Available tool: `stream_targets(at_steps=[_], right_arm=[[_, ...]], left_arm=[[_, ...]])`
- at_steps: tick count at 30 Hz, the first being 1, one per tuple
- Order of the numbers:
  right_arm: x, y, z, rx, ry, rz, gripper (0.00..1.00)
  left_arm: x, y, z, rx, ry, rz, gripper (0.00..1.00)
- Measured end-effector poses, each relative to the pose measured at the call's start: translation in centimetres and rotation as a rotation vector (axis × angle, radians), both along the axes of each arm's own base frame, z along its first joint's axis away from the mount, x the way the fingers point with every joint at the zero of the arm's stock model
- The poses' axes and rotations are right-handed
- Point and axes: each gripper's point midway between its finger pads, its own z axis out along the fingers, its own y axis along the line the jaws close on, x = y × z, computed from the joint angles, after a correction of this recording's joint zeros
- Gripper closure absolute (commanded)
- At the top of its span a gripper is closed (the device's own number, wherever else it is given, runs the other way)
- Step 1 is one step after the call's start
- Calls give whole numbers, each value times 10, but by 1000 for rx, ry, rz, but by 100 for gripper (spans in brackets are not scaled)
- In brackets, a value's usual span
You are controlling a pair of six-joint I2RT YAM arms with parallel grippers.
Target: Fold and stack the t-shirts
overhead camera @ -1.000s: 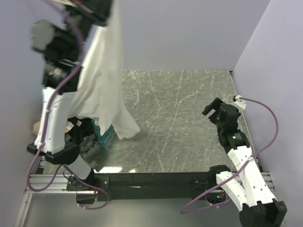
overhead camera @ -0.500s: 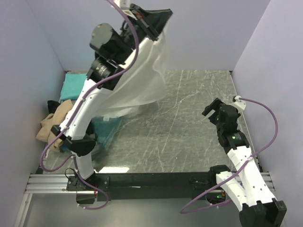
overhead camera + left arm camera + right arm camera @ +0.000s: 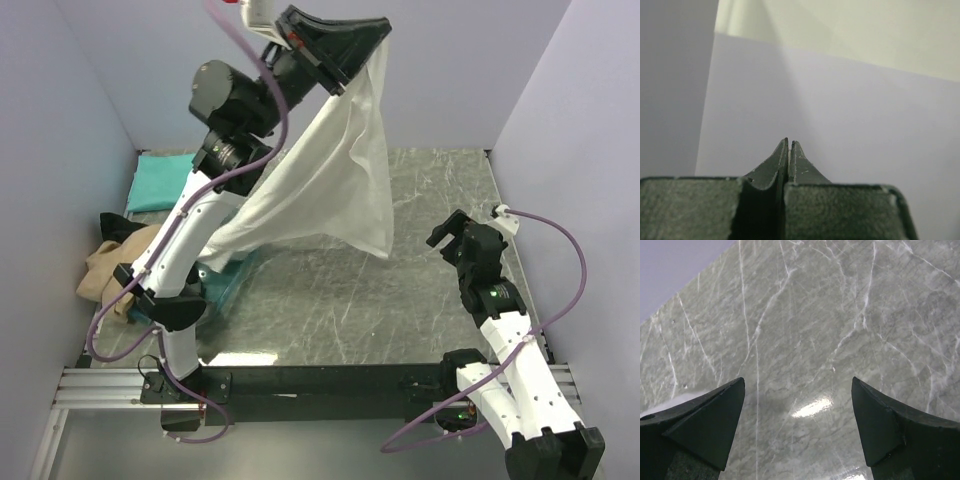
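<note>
High above the table's back, my left gripper (image 3: 374, 30) is shut on the top edge of the white t-shirt (image 3: 330, 185). The shirt hangs from it as a wide sheet, its lower corner reaching the marble near the middle. In the left wrist view the left gripper (image 3: 789, 143) shows pressed-together jaws against the bare wall, and the cloth itself is hidden. A teal t-shirt (image 3: 160, 182) lies folded at the far left, with a tan t-shirt (image 3: 105, 265) crumpled in front of it. My right gripper (image 3: 450, 232) (image 3: 798, 383) hovers open over bare marble at the right, holding nothing.
A clear blue-tinted bin (image 3: 222, 276) stands at the left beside the left arm's base. The marble table (image 3: 400, 290) is walled at the back and on both sides. A black rail (image 3: 320, 382) runs along the near edge.
My left arm has swung to the right, carrying the white t-shirt from the left side out over the table, where it now hangs spread wider. The right arm has not moved.
</note>
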Motion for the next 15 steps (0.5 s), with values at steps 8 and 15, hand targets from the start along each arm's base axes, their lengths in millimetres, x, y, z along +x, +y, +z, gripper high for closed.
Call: stream_targets(at_steps=[8,15], right_arm=[[-1,1,-3,2,6,7,7],[-1,1,-2,3,3,6,7]], left_arm=[[-51,22,46,-161,-143,-138,99],[-45,9,28,-142,-112,-131,99]])
